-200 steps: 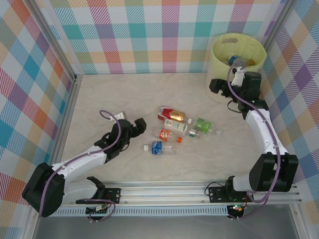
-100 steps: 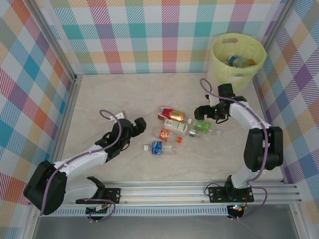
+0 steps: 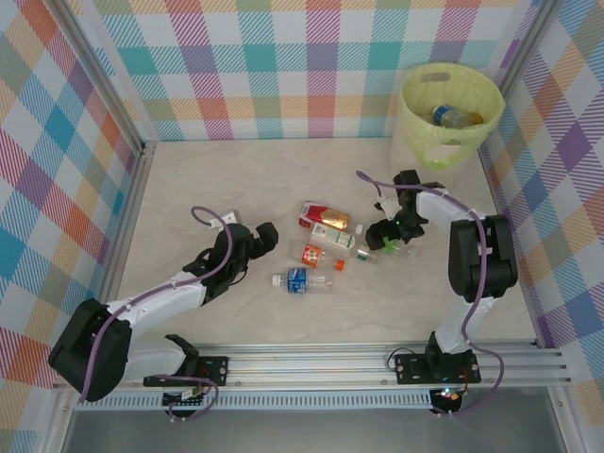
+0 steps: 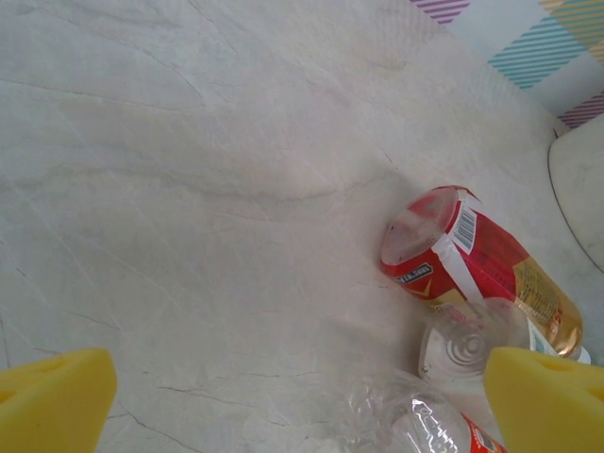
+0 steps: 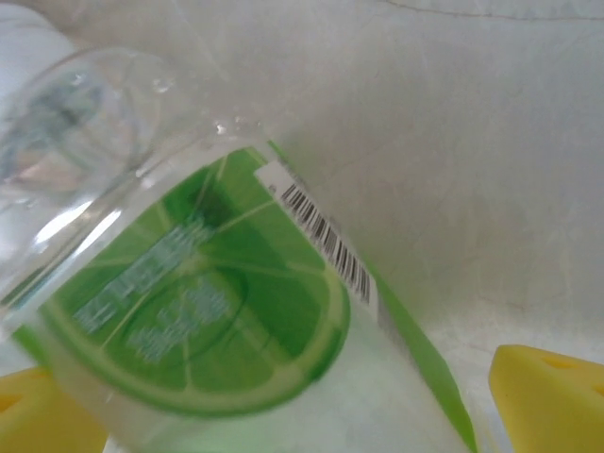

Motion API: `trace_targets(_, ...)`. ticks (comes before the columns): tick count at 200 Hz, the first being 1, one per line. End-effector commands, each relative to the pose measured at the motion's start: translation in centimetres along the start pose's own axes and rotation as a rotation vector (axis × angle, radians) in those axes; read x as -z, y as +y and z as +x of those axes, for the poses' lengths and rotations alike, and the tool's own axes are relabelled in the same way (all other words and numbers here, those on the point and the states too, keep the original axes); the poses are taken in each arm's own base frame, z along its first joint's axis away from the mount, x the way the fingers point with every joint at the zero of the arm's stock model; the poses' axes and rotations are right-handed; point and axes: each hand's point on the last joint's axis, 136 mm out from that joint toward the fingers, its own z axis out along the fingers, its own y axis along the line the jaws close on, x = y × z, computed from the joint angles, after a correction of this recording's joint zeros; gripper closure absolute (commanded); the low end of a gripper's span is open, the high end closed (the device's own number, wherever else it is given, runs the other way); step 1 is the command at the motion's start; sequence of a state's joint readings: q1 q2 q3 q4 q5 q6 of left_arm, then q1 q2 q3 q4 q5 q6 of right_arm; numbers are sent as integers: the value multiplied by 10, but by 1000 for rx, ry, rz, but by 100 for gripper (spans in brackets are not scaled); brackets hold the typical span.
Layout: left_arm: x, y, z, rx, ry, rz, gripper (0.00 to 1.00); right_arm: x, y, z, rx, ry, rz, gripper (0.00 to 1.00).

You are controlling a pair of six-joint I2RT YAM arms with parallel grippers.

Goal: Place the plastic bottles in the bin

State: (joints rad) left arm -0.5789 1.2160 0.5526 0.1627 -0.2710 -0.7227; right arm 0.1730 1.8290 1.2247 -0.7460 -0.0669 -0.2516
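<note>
Right jaws spread to the full, right pads (image 5: pixel 547 387) down in the bottom corners of the wrist view. Set either side of the green-label bottle (image 5: pixel 208 311) with no squeeze on it yet, so nothing held.

Dropped fast to get there. Up beside the bin (image 3: pixel 427 142) in the upper right of the overhead view a second ago, midway down half a second ago. Now low over the bench (image 3: pixel 236 179), right of centre.

Left jaws equally wide and empty, left pads (image 4: pixel 52 401) in the lower corners of that wrist view. Parked left of centre, just short of the pile, with no shift over the same second. Ahead of them, toward the lower right: a red-label bottle (image 4: pixel 472 260) on its side and an orange-label bottle (image 4: pixel 425 425) at the bottom edge.

Further out, overhead: five bottles lying near the middle of the bench. Red-label at the top, white-label bottle (image 3: pixel 332 238) just below it, orange-label under that. Blue-label bottle (image 3: pixel 297 279) lowest, green-label furthest right. Inside the bin, a few dropped bottles (image 3: pixel 453 116) already, number hard to tell.

Most likely a drop just finished and the next pick begun. Calls for closing squarely on the green-label bottle's body, then lifting and carrying back to the upper right. Round, slick and on its side, so liable to roll or squirt out if pinched off centre. Under way, but five to go.
</note>
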Motion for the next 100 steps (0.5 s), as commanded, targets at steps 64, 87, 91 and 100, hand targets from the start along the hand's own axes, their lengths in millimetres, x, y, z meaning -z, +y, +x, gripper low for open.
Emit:
trace_targets(64,-2,-10,-16,25,-39,19,0,-15,-14,-29,-85,-47,52,18)
trace_targets(87,-3,-13,-17,22,-36,28,0,-17,-29,-28,-131,-35,135,33)
trace_targets(91,-3,-14,-17,24,-36,29,0,-16,-29,-29,-130,-37,137,34)
trace_targets(100,-3,-15,-17,24,-34,33,0,-14,-29,-30,-130,-48,135,37)
